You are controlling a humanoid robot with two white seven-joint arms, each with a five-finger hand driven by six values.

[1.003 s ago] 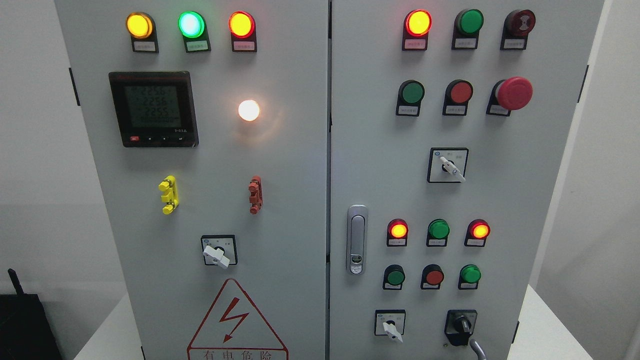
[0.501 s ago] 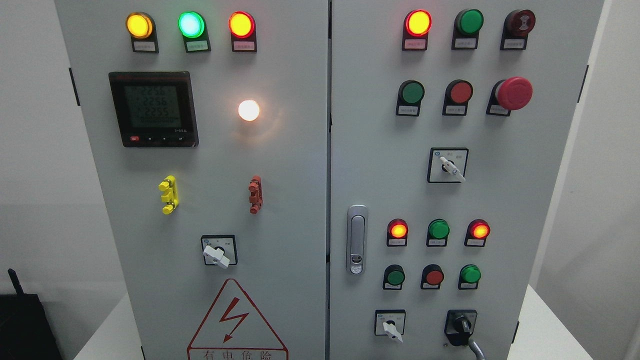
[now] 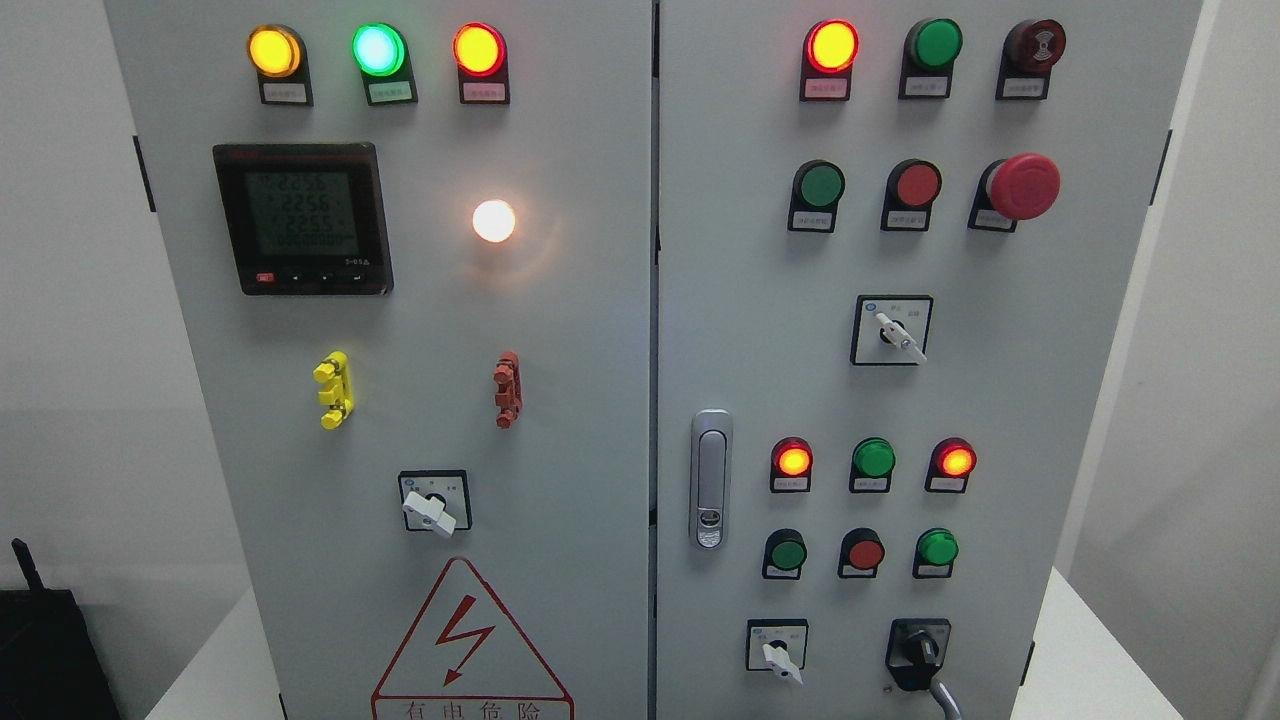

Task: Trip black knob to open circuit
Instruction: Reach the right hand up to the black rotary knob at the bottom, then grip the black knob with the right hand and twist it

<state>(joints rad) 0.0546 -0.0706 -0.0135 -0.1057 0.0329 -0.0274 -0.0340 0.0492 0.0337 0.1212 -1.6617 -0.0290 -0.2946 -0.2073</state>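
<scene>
Neither hand shows anywhere in the head view, so whether their fingers are apart or together cannot be told. Low at the right of the frame, the black knob [image 3: 919, 648] sits on the right door of the grey control cabinet [image 3: 560, 330], its pointer tilted a little to the right, with a grey cable [image 3: 946, 698] running down from just under it to the bottom edge. Just left of it is a white-handled selector switch [image 3: 777, 652] in a square black frame. Above these stand two rows of three round lamps and buttons; the upper row's outer two, red lamps [image 3: 792, 460], glow. A silver door latch [image 3: 710, 478] sits at the door's left edge. Higher up is another white selector switch [image 3: 892, 329], then a red mushroom button [image 3: 1022, 186] at the upper right. On the left door, a digital meter [image 3: 302, 218] shows lit rows of figures, a white lamp [image 3: 494, 221] glows beside it, and a yellow, a green and a red lamp are lit along the top. A red-outlined lightning warning triangle [image 3: 470, 640] is at the bottom. The cabinet stands on a white surface [image 3: 1090, 660]
</scene>
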